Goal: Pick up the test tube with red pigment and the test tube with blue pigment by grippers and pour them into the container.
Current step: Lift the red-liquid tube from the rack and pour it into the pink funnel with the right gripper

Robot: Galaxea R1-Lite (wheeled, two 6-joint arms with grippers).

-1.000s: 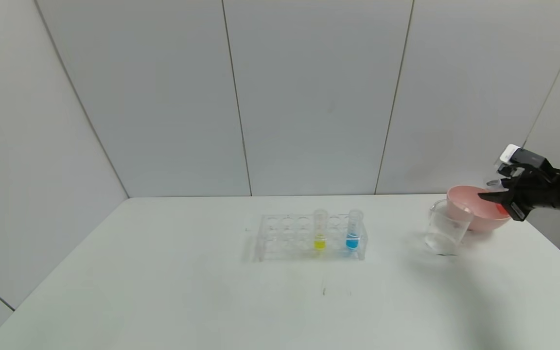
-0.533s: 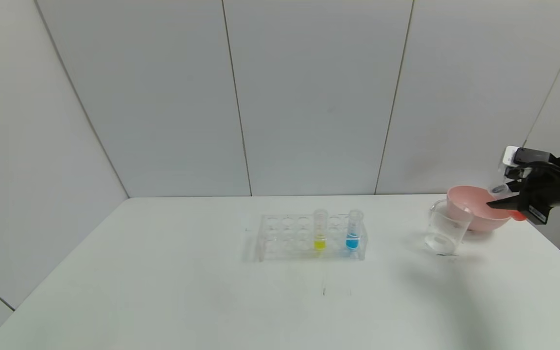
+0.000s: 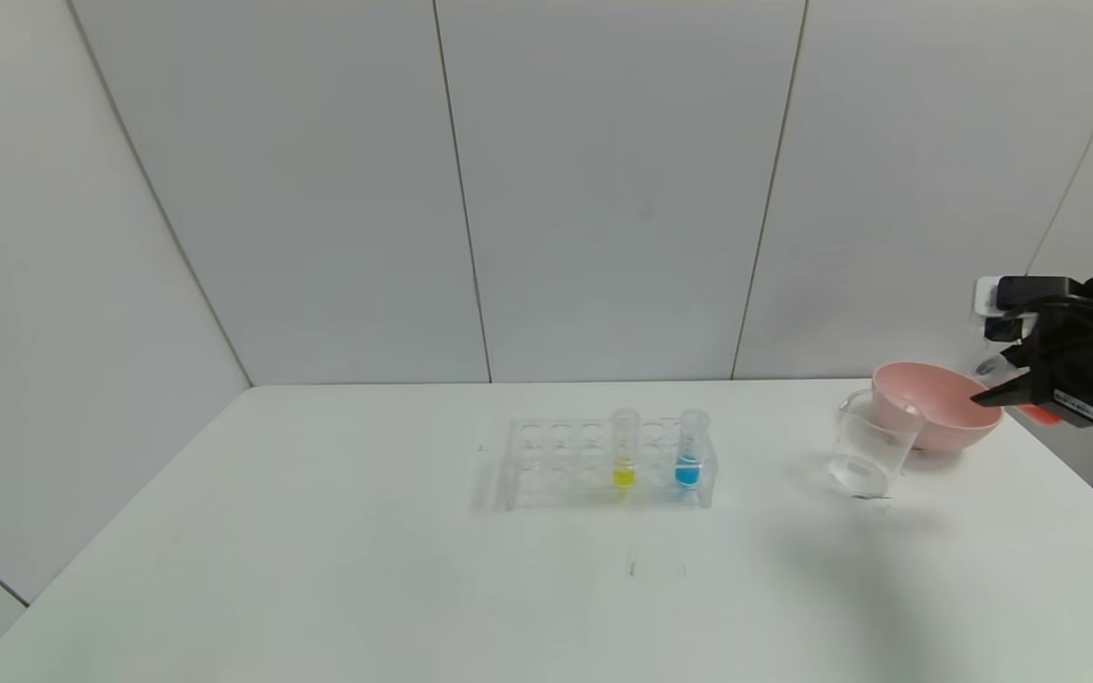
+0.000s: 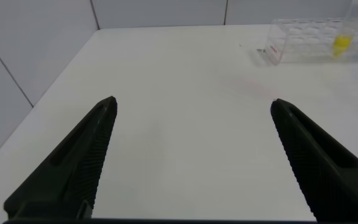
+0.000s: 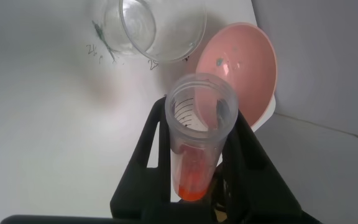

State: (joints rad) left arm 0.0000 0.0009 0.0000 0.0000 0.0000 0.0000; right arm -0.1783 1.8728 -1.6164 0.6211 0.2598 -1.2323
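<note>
While the right gripper [image 3: 1016, 389] hangs above the worktop's right edge, just past the pink bowl [image 3: 926, 398], its jaws are clamped on the red tube [image 5: 197, 140], which is tipped toward level with its open mouth facing the bowl and the beaker [image 3: 869, 455]. The red liquid sits pooled at the tube's closed end, so nothing is running out.

The main risk is pouring into the wrong vessel. The beaker stands on the worktop in front of the bowl, toward the table's middle, touching or nearly touching it, and from where the gripper is now the bowl lies between the tube's mouth and the beaker. If the tube tips further before its mouth is carried over the beaker, the liquid would probably land in the bowl or on the worktop. The beaker's opening is narrow next to the bowl's, so a small error in aim could matter.

A second risk is contact: the gripper hangs low near the bowl's rim, and a sideways move could knock the bowl into the beaker and shift or topple it. The smooth tube might also slip or turn in the jaws as it tilts.

The blue tube [image 3: 689, 455] stands upright in the clear rack [image 3: 546, 465] near the middle of the worktop, beside a yellow tube [image 3: 624, 453]. The left gripper [image 4: 191, 118] hovers idle over the left part of the worktop, jaws apart and holding nothing.
</note>
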